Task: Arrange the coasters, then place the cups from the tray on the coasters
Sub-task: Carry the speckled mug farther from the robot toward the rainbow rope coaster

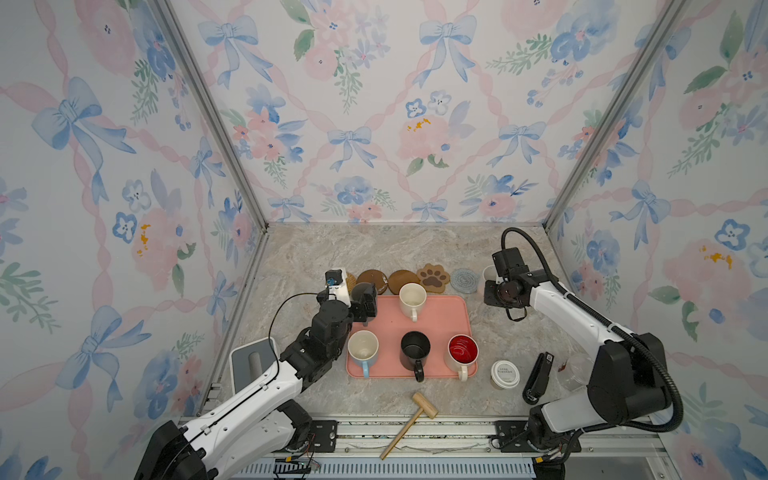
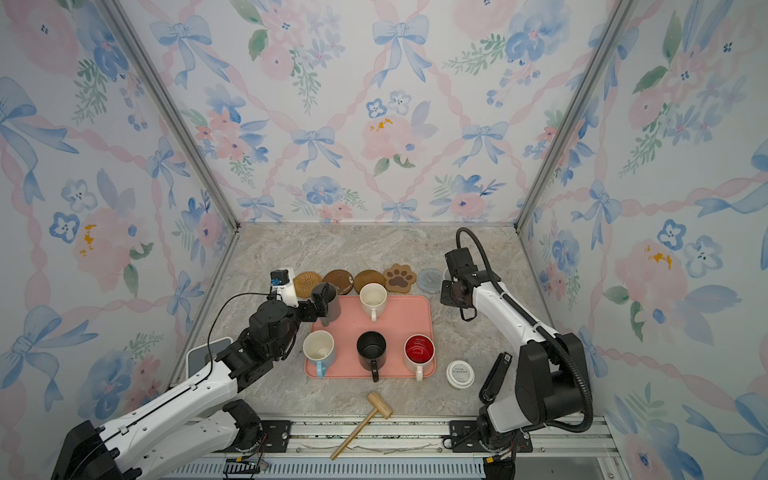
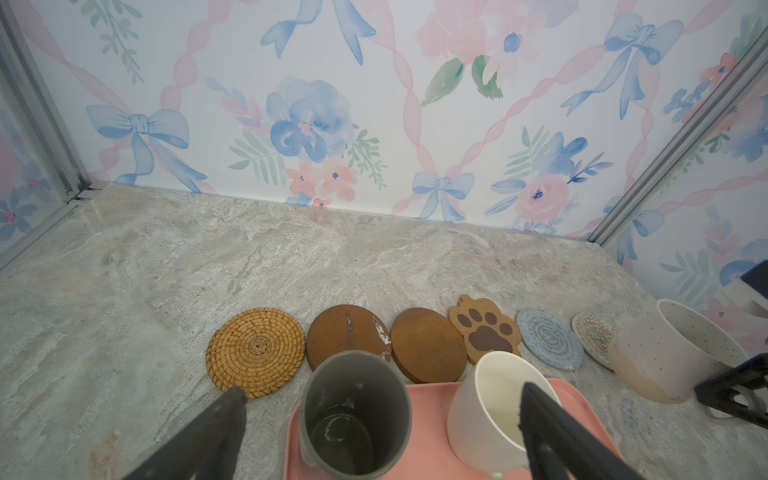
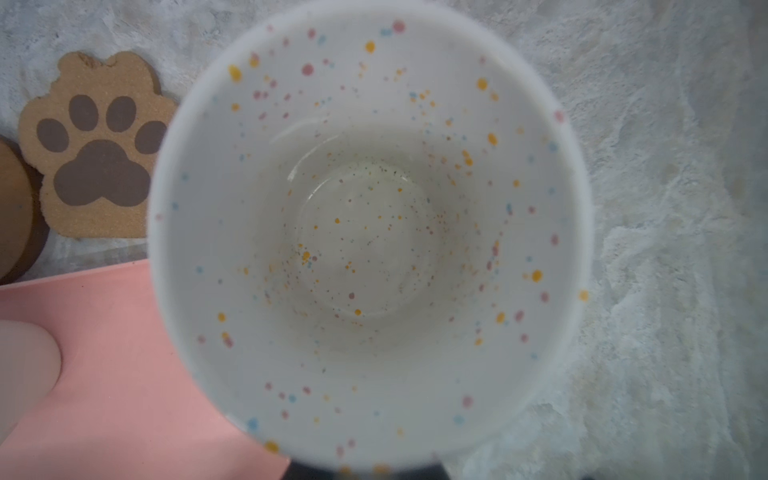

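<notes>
Six coasters lie in a row behind the pink tray (image 1: 440, 324): rattan (image 3: 255, 351), two brown wooden rounds (image 3: 347, 334) (image 3: 428, 349), paw (image 3: 484, 328), grey-blue (image 3: 548, 338) and cream (image 3: 592, 336). My left gripper (image 3: 382, 392) is open, its fingers well above the table and higher than the grey mug (image 3: 353, 415) at the tray's back left corner, not touching it. My right gripper (image 1: 496, 291) is shut on the speckled white mug (image 4: 365, 232), which it holds at the cream coaster. The cream (image 1: 412, 297), blue-outside (image 1: 363, 349), black (image 1: 415, 349) and red-inside (image 1: 462, 351) mugs stand on the tray.
Right of the tray are a white-lidded paper cup (image 1: 505, 374), a black stapler (image 1: 540, 376) and a clear plastic cup (image 1: 575, 372). A wooden mallet (image 1: 415, 419) lies at the front edge. A grey-and-white device (image 1: 249, 361) sits by the left wall.
</notes>
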Controlling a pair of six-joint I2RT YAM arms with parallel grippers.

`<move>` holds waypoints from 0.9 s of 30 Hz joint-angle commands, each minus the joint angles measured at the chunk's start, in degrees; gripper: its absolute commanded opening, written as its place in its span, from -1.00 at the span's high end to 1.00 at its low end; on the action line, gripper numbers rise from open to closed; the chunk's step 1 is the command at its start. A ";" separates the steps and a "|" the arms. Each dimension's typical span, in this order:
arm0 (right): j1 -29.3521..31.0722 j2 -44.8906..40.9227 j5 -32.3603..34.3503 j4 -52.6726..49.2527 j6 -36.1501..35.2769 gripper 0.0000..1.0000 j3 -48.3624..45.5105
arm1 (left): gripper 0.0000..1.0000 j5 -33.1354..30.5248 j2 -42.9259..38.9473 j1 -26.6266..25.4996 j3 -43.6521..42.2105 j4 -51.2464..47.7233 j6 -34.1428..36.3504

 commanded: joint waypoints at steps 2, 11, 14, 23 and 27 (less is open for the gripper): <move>-2.07 1.51 0.17 4.12 -1.97 1.00 3.65 | -0.96 -0.58 -1.16 0.14 -0.94 0.67 0.25; -5.77 7.47 -2.95 5.45 -4.48 1.00 7.30 | -0.96 -1.32 -1.69 0.09 -0.50 -0.96 -0.25; -6.51 8.69 -3.65 6.30 -4.35 1.00 8.13 | -0.96 -1.41 -1.70 0.09 -0.46 -1.01 -0.24; -7.80 11.66 -3.87 7.31 -4.31 1.00 9.51 | -0.96 -1.97 -1.83 0.14 -0.56 -1.01 -0.09; -8.52 12.47 -3.79 7.51 -4.59 1.00 9.88 | -0.96 -1.95 -1.61 0.09 -0.39 -1.01 -0.10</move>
